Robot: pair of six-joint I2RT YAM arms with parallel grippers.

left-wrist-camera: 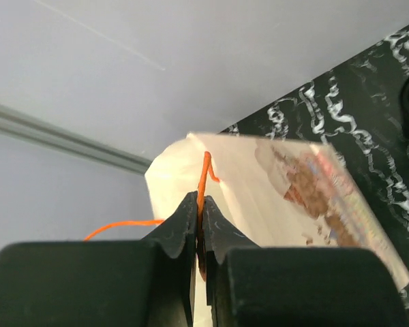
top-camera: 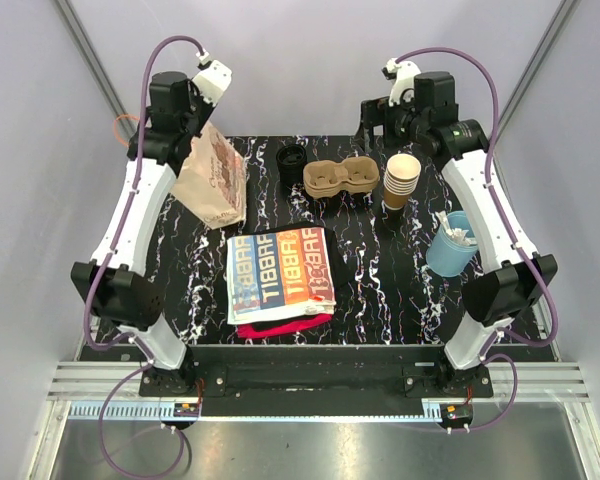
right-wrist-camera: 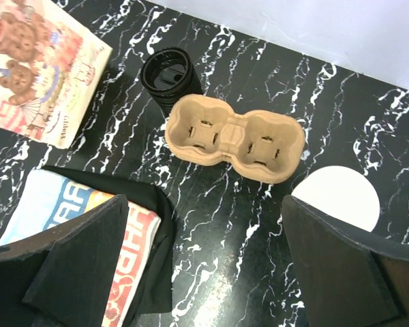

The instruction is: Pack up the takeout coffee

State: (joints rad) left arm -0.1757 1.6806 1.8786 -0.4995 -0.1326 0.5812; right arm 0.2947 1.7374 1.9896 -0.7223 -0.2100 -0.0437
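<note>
A stack of black cup lids stands at the back of the table, left of a brown pulp cup carrier [top-camera: 340,178]. My right gripper [right-wrist-camera: 204,262] hangs open above the table in front of the carrier [right-wrist-camera: 235,136], holding nothing; from above, the right gripper [top-camera: 372,120] is at the back right. My left gripper [left-wrist-camera: 202,204] is shut on the orange string handle [left-wrist-camera: 204,170] of a white printed paper bag [left-wrist-camera: 273,191]. That bag [top-camera: 212,180] leans at the back left, below the left gripper [top-camera: 198,128].
A stack of lidless paper cups [top-camera: 401,178] stands right of the carrier. A light blue cup with white stirrers [top-camera: 450,243] is at the right edge. A folded printed cloth bag [top-camera: 280,272] lies in the middle front.
</note>
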